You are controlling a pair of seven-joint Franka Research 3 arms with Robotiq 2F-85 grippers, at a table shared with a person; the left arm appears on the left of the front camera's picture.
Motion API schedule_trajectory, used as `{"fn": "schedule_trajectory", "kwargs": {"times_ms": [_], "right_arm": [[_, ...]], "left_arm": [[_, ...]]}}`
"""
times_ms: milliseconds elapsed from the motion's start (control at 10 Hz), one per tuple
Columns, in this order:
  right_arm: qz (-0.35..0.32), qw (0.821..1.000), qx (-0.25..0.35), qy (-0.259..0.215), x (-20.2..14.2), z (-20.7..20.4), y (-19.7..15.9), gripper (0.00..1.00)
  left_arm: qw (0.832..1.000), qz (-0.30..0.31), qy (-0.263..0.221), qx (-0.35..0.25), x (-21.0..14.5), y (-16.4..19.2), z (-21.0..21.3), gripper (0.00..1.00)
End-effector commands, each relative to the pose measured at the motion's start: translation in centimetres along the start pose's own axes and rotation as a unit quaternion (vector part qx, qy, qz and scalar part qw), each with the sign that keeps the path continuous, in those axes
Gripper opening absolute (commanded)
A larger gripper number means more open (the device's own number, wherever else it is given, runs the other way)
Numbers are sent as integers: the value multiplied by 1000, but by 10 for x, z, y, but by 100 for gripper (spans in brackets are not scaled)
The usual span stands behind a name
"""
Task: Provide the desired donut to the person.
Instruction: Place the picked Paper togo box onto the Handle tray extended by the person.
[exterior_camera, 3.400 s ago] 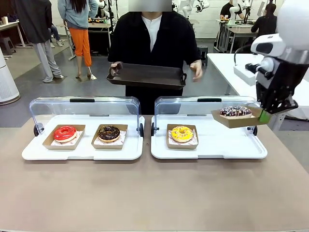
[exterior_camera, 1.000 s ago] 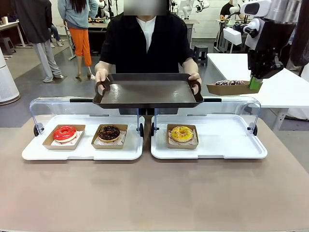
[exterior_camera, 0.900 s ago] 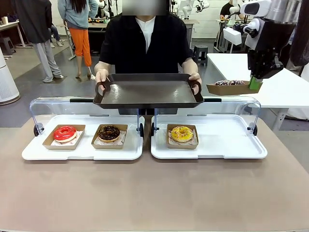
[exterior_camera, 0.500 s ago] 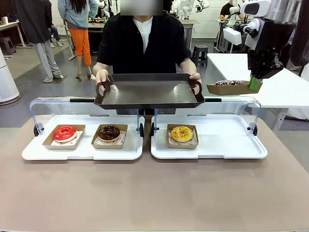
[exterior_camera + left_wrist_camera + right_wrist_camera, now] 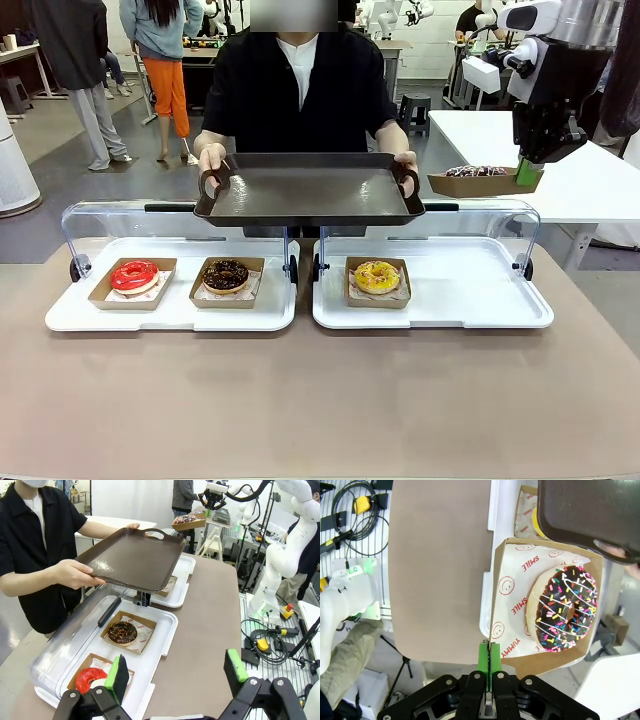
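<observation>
- Behind the counter (image 5: 320,400) lies a busy lab room. The person (image 5: 300,90) stands at the far side and holds a dark tray (image 5: 305,190) level with both hands, above the white display trays (image 5: 470,290).
- The right end effector (image 5: 528,178) is closed narrow on one wall of a cardboard box (image 5: 462,185). The sprinkled donut (image 5: 477,171) lies inside it.
- The box hangs in the air just beside the right end of the dark tray, at about the same height and apart from it.
- In the right wrist view only the thin paper wall is pinched, so the whole box sticks out sideways from the grip.
- The step in hand seems to be bringing the box over the dark tray and setting it down there.
- For this the box should travel slowly and level, because a tilt could bend the wall or let the sprinkled donut slide.
- It is wise to lift the box a little above the raised rim before it crosses.
- The person's hand (image 5: 404,163) grips the handle on that same side, so the path should pass clear of it, toward the bare middle.
- The release should come only when the bottom of the box rests flat, and the retreat should go upward.
- The left end effector (image 5: 177,672) is wide open and holds nothing, above the counter beside the red donut (image 5: 90,677). It has no part in this step.
</observation>
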State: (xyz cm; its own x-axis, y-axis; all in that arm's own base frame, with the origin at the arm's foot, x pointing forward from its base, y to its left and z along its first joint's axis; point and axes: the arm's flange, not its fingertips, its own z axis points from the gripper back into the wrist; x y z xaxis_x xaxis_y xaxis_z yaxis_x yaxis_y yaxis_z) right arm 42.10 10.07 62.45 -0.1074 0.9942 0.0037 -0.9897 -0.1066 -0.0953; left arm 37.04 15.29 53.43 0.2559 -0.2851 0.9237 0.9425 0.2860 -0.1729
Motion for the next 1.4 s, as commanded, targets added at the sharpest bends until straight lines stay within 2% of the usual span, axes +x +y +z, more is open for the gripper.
{"fn": "schedule_trajectory", "kwargs": {"times_ms": [0, 300, 600, 800, 1000, 1300], "right_arm": [[0, 1000, 0, 0, 0, 0, 0, 1], [-12, 999, -29, 16, 26, 66, -18, 1], [-16, 1000, -1, 18, 76, 97, -55, 1], [-48, 999, 25, 10, 115, 83, -82, 1], [-93, 996, 13, 12, 144, 62, -98, 1], [-91, 996, 12, 14, 172, 28, -115, 1]], "left_arm": [[1000, 5, -5, 5, 3, 0, 1, 100], [1000, 5, -5, 5, 3, 0, 1, 100], [1000, 5, -5, 5, 3, 0, 1, 100], [1000, 5, -5, 5, 3, 0, 1, 100], [1000, 5, -5, 5, 3, 0, 1, 100], [1000, 5, -5, 5, 3, 0, 1, 100]]}}
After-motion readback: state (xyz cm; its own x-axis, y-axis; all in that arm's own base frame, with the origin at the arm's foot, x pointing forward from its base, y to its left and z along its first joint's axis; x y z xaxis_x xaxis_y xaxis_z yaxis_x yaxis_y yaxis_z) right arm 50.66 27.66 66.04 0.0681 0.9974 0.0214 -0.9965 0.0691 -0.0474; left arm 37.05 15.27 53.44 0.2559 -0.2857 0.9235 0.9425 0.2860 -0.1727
